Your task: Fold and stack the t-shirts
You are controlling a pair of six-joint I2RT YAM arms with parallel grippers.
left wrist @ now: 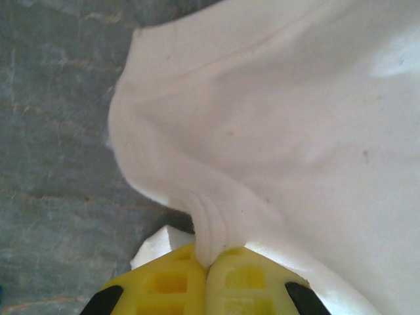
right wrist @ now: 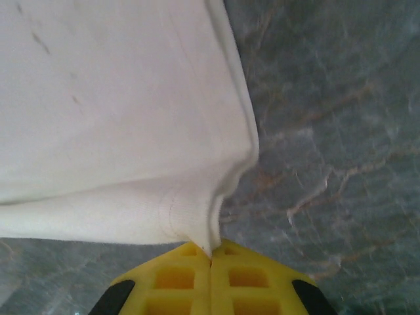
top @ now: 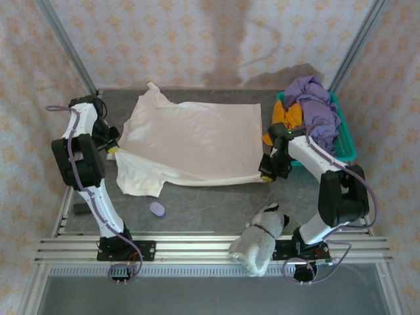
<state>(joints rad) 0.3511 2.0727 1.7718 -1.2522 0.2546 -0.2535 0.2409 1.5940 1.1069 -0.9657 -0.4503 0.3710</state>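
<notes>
Each clenched on a pinch of the cream t-shirt [top: 190, 134] stretched flat between them, the left claw [left wrist: 207, 261] and right claw [right wrist: 210, 252] should lift together and carry that edge evenly, keeping the cloth taut.

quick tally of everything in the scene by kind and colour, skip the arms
cream-white t-shirt: 1
purple t-shirt: 1
orange t-shirt: 1
teal basket: 1
plush toy: 1
small lilac object: 1
dark block: 1
total: 7
</notes>
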